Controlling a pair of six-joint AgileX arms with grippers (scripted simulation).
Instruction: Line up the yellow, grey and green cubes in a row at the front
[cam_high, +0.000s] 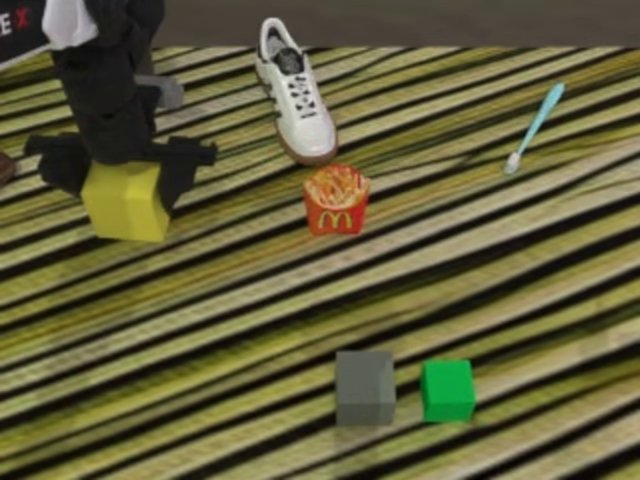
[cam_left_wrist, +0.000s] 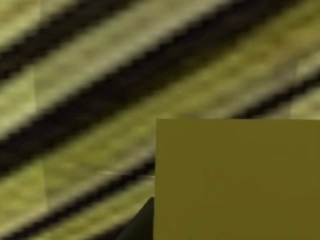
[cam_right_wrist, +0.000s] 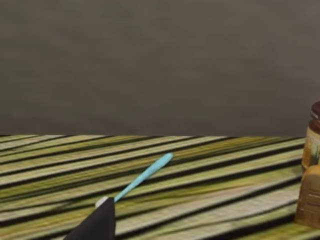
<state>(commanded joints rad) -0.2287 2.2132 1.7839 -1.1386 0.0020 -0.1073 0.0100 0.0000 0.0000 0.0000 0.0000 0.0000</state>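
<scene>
From above, the left gripper (cam_high: 125, 165) sits over the yellow cube (cam_high: 127, 203) at the table's left side, its dark fingers (cam_high: 188, 160) spread either side of the block's upper edge. It looks clamped on the cube, though the arm hides the contact faces, so I take that as likely rather than certain. The grey cube (cam_high: 365, 388) and green cube (cam_high: 447, 390) already sit side by side near the front, a little apart, well away from the yellow one. Behind them stand a red fries carton (cam_high: 336, 201) and, further back, a white sneaker (cam_high: 294, 90); a blue toothbrush (cam_high: 535, 127) lies off to the right.

The lower right of the left wrist view is filled by the yellow cube (cam_left_wrist: 237, 180), a flat face against the striped table (cam_left_wrist: 75, 100), with one dark fingertip (cam_left_wrist: 142, 225) at its lower corner. No gap shows between finger and block.

The right wrist view shows the toothbrush (cam_right_wrist: 142, 179) lying on the table, a brown jar (cam_right_wrist: 310, 185) at the edge, and a dark finger (cam_right_wrist: 97, 222) of the right gripper, which is parked out of the overhead frame; I cannot tell whether it is open.

The risk ahead is the carry to the front. A grip high on so large a cube could let it tilt or slip. A straight path toward the grey cube stays clear of the carton, but a careless set-down could knock the grey cube out of line.
</scene>
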